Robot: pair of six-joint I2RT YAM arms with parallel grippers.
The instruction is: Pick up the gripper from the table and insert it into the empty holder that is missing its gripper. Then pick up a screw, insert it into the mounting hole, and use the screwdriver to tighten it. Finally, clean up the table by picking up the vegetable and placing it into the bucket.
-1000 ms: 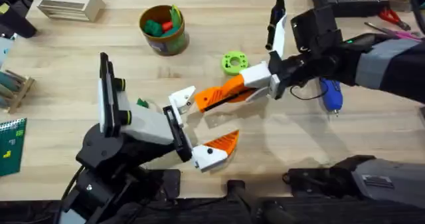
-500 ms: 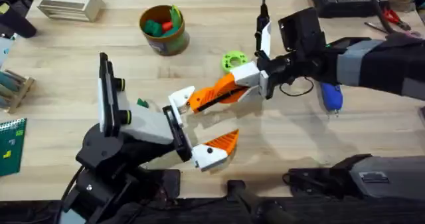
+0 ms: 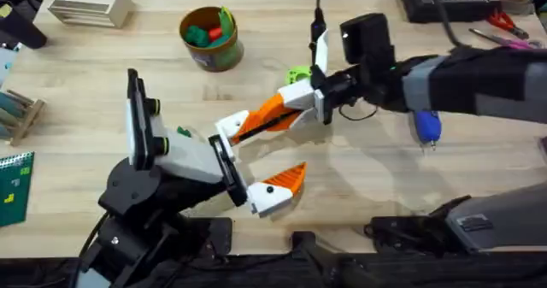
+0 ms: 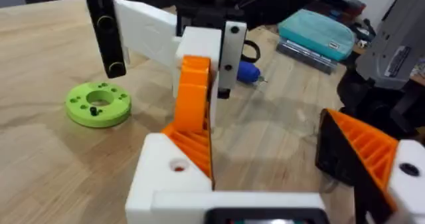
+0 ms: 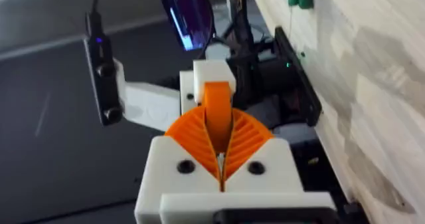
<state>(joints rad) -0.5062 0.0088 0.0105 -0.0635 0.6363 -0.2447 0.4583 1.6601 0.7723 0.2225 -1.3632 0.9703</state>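
Orange ribbed plastic, wedge-shaped: loose tip (image 5: 217, 103) pinched between the pads of the right hand (image 3: 278, 110), shut tight on it. Carried above the middle of the table (image 3: 359, 185), nose pressed up to the bare white mount (image 3: 227, 127) on the left hand (image 3: 261, 155). Touching or all but; depth of seating not readable.

Left hand spread wide, gripping nothing. One finger is that bare mount, the other already wears its own orange tip.

Handling, as judged:
- Light, stiff, hard plastic. No give, so any tilt likely to jam rather than slide home.
- Ribbed face offers bite; smooth flanks likely slippery.
- Best held on the flat sides near the thick end, leaving the mating end free.
- Small part, so easy to twist in the grip if pushed off-axis.

Blue-handled screwdriver (image 3: 425, 126) lying toward the right edge, beneath the right arm; thick handle the obvious hold, thin shaft not. Dark green vegetable (image 3: 183, 132) on the table just beside the left arm; stubby, light, easy to knock. Bucket (image 3: 214, 57) near the far edge, left of centre, toy pieces already inside. Lime disc (image 4: 98, 104) near the right hand.
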